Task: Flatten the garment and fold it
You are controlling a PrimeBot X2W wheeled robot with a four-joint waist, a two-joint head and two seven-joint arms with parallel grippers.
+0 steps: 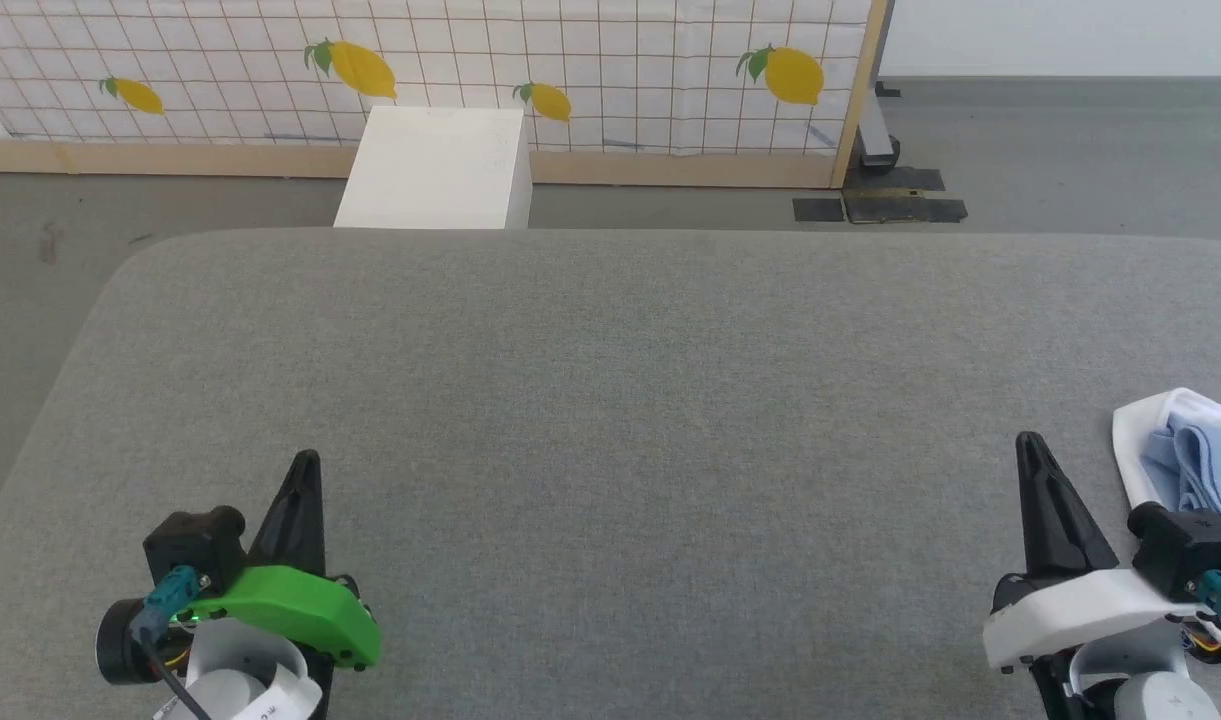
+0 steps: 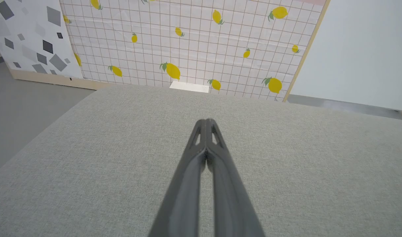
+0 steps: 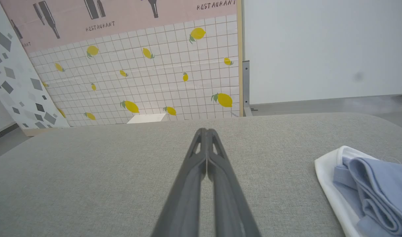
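The garment (image 1: pixel 1185 455) is a bunched light blue cloth lying in a white basket at the table's right edge and partly cut off by the head view. In the right wrist view the garment (image 3: pixel 372 191) lies crumpled at the lower right. My right gripper (image 1: pixel 1028 441) is shut and empty, just left of the garment and apart from it; its tips (image 3: pixel 206 131) meet above bare cloth. My left gripper (image 1: pixel 308 458) is shut and empty at the lower left, far from the garment, with its tips (image 2: pixel 205 121) pressed together.
The grey fabric-covered table (image 1: pixel 610 400) spreads wide between the two grippers. Behind its far edge stands a white box (image 1: pixel 440 170) on the floor, in front of a lemon-patterned screen (image 1: pixel 590 60). Grey floor lies past the table's rounded left corner.
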